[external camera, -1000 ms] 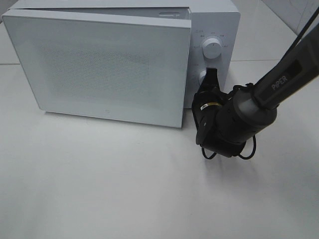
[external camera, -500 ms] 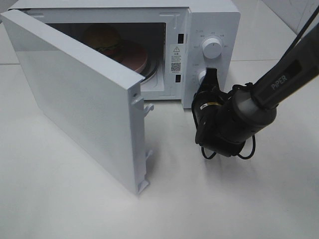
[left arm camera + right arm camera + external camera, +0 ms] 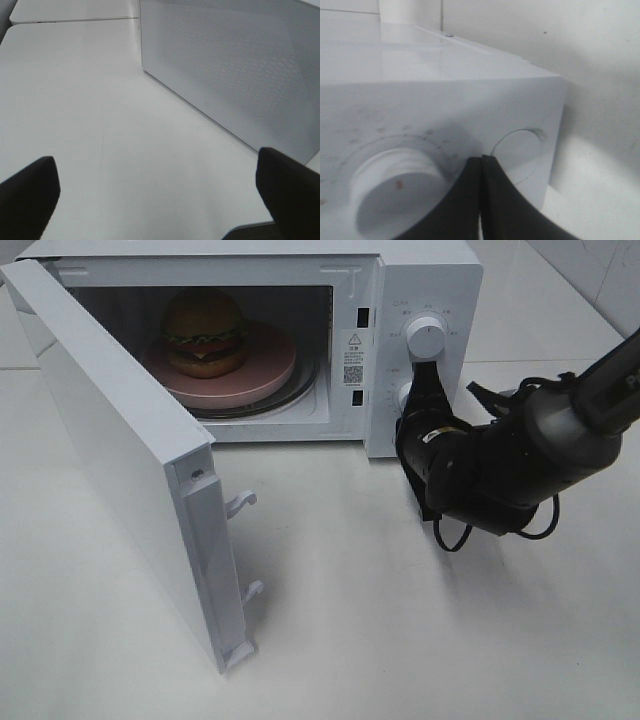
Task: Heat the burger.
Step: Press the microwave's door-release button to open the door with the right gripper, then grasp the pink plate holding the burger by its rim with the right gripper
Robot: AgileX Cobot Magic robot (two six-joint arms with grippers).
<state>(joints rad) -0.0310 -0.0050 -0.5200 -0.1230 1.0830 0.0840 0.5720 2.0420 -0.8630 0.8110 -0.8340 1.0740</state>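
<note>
Your right gripper [image 3: 429, 370] is pointing at the control panel of the microwave [image 3: 420, 270], its door [image 3: 110, 450] hanging wide open.
You are holding the right wrist low and bent, black fingers pressed together between the ribbed white knob [image 3: 427, 338] and the round button [image 3: 520, 150] (contact unclear). Your left gripper [image 3: 155, 156] is hovering spread and empty over the matte white table [image 3: 400, 640], facing the door's dotted panel. The burger [image 3: 205, 332] is standing upright in the cavity on a smooth pink plate [image 3: 270, 365], glossy domed bun on top, its layers stacking vertically.
</note>
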